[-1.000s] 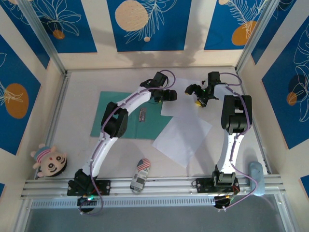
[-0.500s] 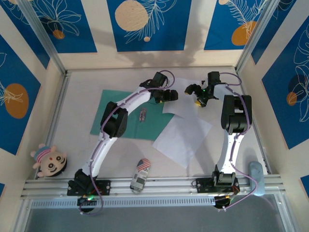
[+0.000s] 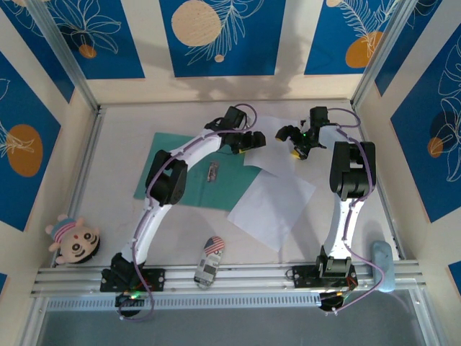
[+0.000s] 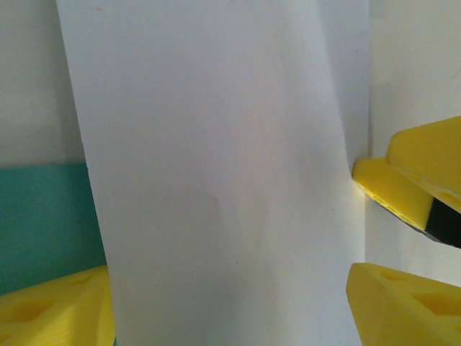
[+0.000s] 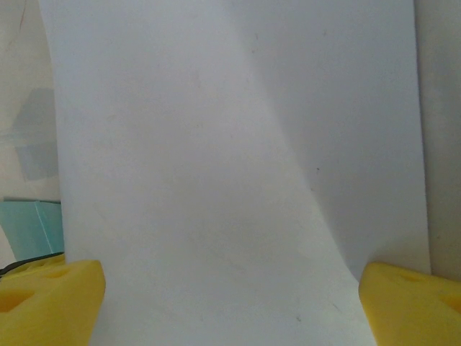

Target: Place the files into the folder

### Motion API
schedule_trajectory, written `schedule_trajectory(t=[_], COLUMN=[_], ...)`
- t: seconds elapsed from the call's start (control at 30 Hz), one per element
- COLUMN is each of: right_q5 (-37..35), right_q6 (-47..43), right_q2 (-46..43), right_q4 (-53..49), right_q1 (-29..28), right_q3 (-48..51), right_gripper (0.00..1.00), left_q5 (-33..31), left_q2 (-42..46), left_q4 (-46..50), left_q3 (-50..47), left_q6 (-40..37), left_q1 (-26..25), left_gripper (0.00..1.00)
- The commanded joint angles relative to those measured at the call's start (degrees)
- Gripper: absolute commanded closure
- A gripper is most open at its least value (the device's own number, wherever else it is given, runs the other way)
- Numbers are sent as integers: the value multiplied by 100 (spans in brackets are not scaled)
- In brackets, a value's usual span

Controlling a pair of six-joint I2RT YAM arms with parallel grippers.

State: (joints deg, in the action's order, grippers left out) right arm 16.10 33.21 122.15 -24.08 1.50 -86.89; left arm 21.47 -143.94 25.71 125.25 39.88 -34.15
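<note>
Files (image 3: 277, 202) lie at folder (image 3: 234, 189) right edge

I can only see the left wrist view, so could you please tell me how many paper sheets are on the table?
Observer: Two: the far sheet and, askew in front of it, the near sheet.
Operator: Thank you. Does the near one lie on the folder?
Observer: Barely. The folder lies open and flat, and the near sheet covers just one corner of it.
Operator: And is the right gripper open?
Observer: Yes, the right gripper is open, its fingers wide apart above the far sheet.
</note>
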Motion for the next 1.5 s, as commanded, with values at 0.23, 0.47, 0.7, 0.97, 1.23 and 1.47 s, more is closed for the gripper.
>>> schedule_trajectory(t=[0.23, 0.47, 0.7, 0.97, 1.23, 1.47], right_q5=[51, 69, 95, 231, 596, 1044], right_q6=[-121, -120, -101, -87, 44, 333], right_q2=[231, 222, 213, 179, 50, -540], right_q4=[-339, -331, -325, -231, 16, 644], right_q1=[-28, -26, -21, -18, 47, 92], right_q3=[-36, -12, -6, 28, 222, 785], right_gripper=[8, 7, 7, 7, 7, 7], left_q5=[243, 411, 511, 503, 419, 318], left_q2=[528, 355, 210, 62, 88, 536], left_q4=[-144, -301, -444, -283, -49, -18], left_q3=[-259, -307, -284, -152, -69, -286], left_q6=[296, 515, 736, 779, 724, 668], left_q1=[115, 114, 114, 118, 119, 128], left_gripper=[19, 22, 34, 50, 77, 97])
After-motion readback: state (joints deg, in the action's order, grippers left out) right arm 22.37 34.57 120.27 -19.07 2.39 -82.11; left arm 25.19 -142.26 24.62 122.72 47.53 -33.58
